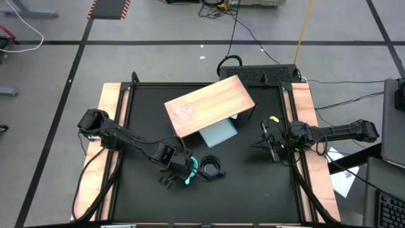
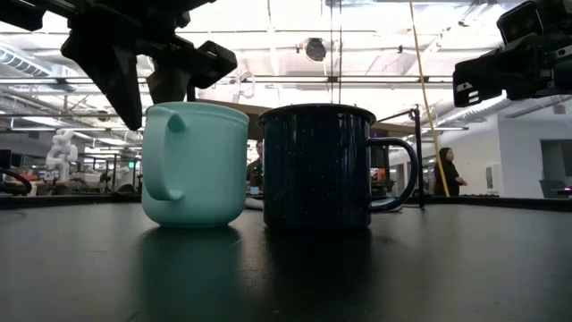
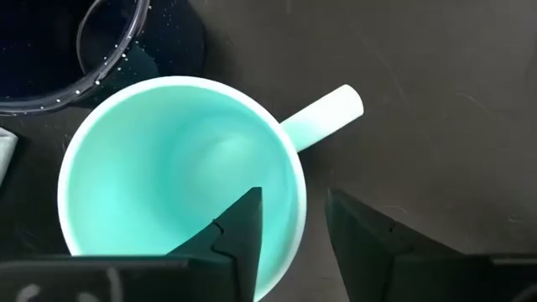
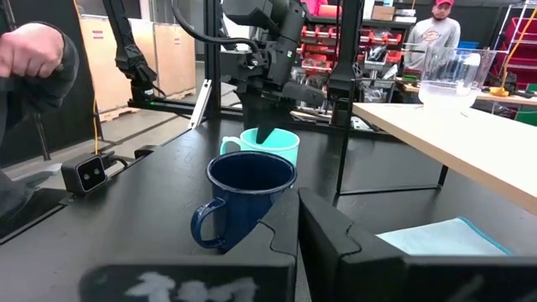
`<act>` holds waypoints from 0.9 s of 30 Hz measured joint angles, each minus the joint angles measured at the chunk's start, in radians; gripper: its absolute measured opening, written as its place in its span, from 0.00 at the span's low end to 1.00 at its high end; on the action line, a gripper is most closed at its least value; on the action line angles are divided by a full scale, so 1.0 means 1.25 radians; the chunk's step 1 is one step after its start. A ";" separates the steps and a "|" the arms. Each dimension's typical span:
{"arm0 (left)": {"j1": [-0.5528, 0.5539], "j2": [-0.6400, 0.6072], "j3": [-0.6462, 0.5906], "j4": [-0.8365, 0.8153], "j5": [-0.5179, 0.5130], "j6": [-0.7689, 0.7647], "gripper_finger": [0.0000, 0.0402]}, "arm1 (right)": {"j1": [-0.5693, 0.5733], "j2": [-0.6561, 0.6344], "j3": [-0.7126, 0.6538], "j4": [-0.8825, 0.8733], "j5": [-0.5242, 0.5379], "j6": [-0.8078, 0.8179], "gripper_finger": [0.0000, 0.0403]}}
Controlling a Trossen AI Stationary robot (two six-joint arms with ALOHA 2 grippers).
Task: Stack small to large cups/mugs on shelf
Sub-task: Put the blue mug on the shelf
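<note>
A turquoise mug (image 3: 168, 176) stands upright on the black table, and a dark blue mug (image 1: 212, 166) stands close beside it, also upright. My left gripper (image 3: 294, 195) hangs over the turquoise mug, pointing steeply down and open. One finger (image 3: 243, 235) is inside the mug and the other (image 3: 361, 235) is outside, on either side of the wall beside the handle (image 3: 327, 113), with gaps showing. A clear glass cup (image 1: 183, 112) stands on the wooden shelf (image 1: 218, 98). My right gripper (image 1: 269, 140) waits shut at the table's right edge.
A pale blue sheet (image 1: 218, 133) lies under the shelf's near side. The shelf's dark frame legs (image 4: 342, 143) stand on the table. A person's arm (image 4: 33, 50) shows close by in the right wrist view. Another person (image 4: 432, 29) stands beyond the table.
</note>
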 joint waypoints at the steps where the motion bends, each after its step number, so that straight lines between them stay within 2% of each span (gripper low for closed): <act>1: 0.000 0.000 0.000 0.000 0.000 0.000 0.30 | 0.000 0.000 0.000 0.000 0.000 0.000 0.00; 9: 0.001 0.000 0.000 0.013 0.000 0.007 0.03 | 0.000 0.000 0.000 0.000 0.000 0.000 0.00; 20: 0.001 -0.012 0.001 0.004 0.003 0.022 0.01 | 0.000 0.000 0.000 0.000 0.000 0.000 0.00; 27: 0.000 -0.094 0.002 0.019 -0.002 0.027 0.01 | 0.000 0.000 0.000 0.000 0.000 0.000 0.00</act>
